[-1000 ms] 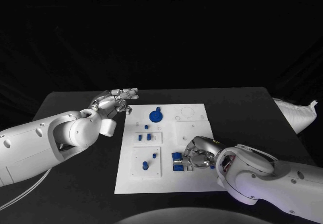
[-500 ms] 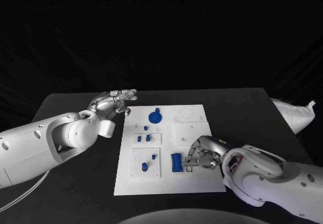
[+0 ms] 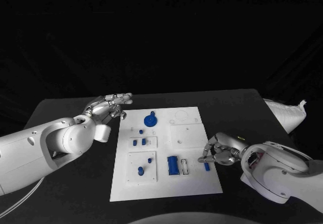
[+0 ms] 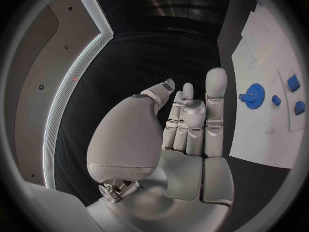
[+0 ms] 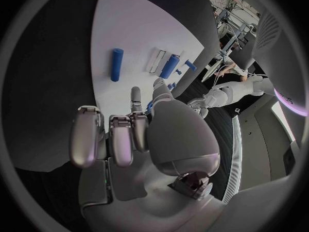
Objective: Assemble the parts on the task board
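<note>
The white task board (image 3: 192, 140) lies mid-table. On it are a blue gear (image 3: 151, 121), small blue parts (image 3: 138, 142) in an upper inset, and two more (image 3: 141, 171) in a lower one. A blue bar (image 3: 172, 164) lies beside an empty slot (image 3: 184, 166). A short blue cylinder (image 3: 207, 165) rests on the board just off my right hand's fingertips (image 3: 202, 160). My right hand (image 3: 219, 153) hovers at the board's right edge, fingers loosely bent, holding nothing. The cylinder (image 5: 116, 64) and bar (image 5: 169, 66) lie ahead of it. My left hand (image 3: 108, 106) floats off the board's far left corner, fingers straight and empty; the gear (image 4: 255, 94) is beside it.
The black table (image 3: 74, 186) surrounds the board. A white bag-like object (image 3: 286, 114) lies at the table's right edge. My left forearm (image 3: 60, 140) runs along the board's left side, and my right forearm (image 3: 283, 172) lies to the right of the near right corner.
My right hand has drawn back to the right, off the blue bar, which now lies uncovered beside the slot. The camera has shifted slightly. The left hand has held its place.
</note>
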{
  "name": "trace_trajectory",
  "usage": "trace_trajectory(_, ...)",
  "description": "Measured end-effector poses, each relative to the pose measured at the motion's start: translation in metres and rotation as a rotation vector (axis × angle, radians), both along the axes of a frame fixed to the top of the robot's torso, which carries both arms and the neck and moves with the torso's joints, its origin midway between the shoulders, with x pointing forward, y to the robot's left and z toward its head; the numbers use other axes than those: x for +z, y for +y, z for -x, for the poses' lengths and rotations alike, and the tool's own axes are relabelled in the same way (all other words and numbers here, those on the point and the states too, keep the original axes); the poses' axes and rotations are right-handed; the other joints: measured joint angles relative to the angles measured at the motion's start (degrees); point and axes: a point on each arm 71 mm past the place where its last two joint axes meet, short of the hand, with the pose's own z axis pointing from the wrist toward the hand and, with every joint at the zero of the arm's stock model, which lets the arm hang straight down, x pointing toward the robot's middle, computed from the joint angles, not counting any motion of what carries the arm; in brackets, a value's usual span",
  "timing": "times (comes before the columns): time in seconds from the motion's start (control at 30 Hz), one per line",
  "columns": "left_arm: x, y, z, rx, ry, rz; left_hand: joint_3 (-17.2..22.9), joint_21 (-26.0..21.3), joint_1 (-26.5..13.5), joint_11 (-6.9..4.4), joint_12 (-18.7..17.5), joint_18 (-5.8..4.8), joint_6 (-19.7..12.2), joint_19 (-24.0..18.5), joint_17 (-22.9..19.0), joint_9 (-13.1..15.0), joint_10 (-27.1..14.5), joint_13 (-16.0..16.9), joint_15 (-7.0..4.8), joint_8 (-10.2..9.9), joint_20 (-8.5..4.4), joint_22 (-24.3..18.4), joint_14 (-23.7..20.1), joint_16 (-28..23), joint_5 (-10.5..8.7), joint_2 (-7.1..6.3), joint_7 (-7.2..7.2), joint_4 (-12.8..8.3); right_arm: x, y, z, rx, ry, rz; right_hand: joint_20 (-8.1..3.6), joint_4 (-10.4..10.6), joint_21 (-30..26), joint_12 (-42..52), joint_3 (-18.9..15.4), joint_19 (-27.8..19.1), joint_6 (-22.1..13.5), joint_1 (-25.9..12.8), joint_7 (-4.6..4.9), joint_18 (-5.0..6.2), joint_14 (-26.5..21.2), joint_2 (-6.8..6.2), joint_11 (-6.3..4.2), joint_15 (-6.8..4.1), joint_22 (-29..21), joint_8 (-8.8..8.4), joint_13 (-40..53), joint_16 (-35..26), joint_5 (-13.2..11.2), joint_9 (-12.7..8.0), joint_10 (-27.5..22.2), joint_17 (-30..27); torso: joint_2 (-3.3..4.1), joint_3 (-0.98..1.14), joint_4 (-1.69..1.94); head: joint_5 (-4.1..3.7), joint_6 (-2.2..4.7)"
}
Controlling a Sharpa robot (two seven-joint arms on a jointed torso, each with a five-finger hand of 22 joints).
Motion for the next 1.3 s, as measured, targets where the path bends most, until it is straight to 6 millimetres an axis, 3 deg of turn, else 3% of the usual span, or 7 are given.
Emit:
trace_trajectory(0.2, 0.000, 0.000, 0.000, -0.001, 0.000, 0.000, 0.0, 0.0, 0.0, 0.00, 0.0, 0.00, 0.0, 0.0, 0.0, 0.0, 0.0, 0.0, 0.00, 0.0, 0.00, 0.0, 0.0, 0.0, 0.00, 0.00, 0.00, 0.0, -0.002, -0.011, 0.001, 0.000, 0.010, 0.044, 0.53, 0.2, 0.0, -1.0, 0.2, -0.1, -0.2, 0.2, 0.23, 0.00, 0.0, 0.24, 0.40, 0.42, -0.2, -2.05, 0.1, 0.0, 2.0, -1.0, 0.0, 0.0, 0.01, -0.01, -0.01, -0.87, 0.28)
trace_trajectory(0.37, 0.000, -0.001, 0.000, -0.002, 0.000, 0.001, 0.0, 0.0, 0.0, 0.00, 0.0, 0.00, 0.0, 0.0, 0.0, 0.0, 0.0, 0.0, 0.00, 0.0, 0.00, 0.0, 0.0, 0.0, 0.00, 0.00, 0.00, 0.0, -0.004, -0.012, 0.000, 0.022, -0.003, 0.097, 0.62, 0.8, -0.2, -1.3, -0.1, -0.2, 0.3, -0.1, 0.34, 0.00, 0.0, 0.58, 0.41, 0.42, -0.2, -2.60, 0.1, 0.0, 2.3, -1.2, 0.0, 0.0, 0.01, 0.03, 0.08, -1.30, 0.30)
trace_trajectory(0.83, 0.000, 0.000, 0.000, -0.001, 0.000, 0.000, 0.0, 0.0, 0.0, 0.00, 0.0, 0.00, 0.0, 0.0, 0.0, 0.0, 0.0, 0.0, 0.00, 0.0, 0.00, 0.0, 0.0, 0.0, 0.00, 0.00, 0.00, 0.0, -0.020, -0.001, -0.002, 0.091, -0.012, 0.195, 0.62, 1.6, -0.2, -1.4, -0.2, -0.2, 1.0, -0.6, 0.48, 0.00, 0.0, 1.06, 0.52, 0.42, -0.2, -3.07, 0.6, 0.0, 2.4, -1.3, -0.1, 0.0, 0.07, 0.02, 0.20, -1.01, -0.14)
trace_trajectory(1.3, 0.000, 0.000, 0.001, -0.001, 0.000, 0.000, 0.0, 0.0, 0.0, 0.00, 0.0, 0.01, 0.0, 0.0, 0.0, 0.0, 0.0, 0.0, 0.00, 0.0, 0.00, 0.0, 0.0, 0.0, 0.00, 0.00, 0.00, 0.0, -0.024, 0.006, -0.006, 0.121, -0.031, 0.230, 0.62, 1.3, -0.2, -1.5, 0.4, -0.2, 2.3, -0.5, -0.03, 0.00, 0.0, 0.94, 0.61, 0.42, 0.1, -3.40, 0.6, 0.0, 3.0, -1.4, -0.2, 0.0, 0.07, 0.03, 0.18, -0.66, -0.52)
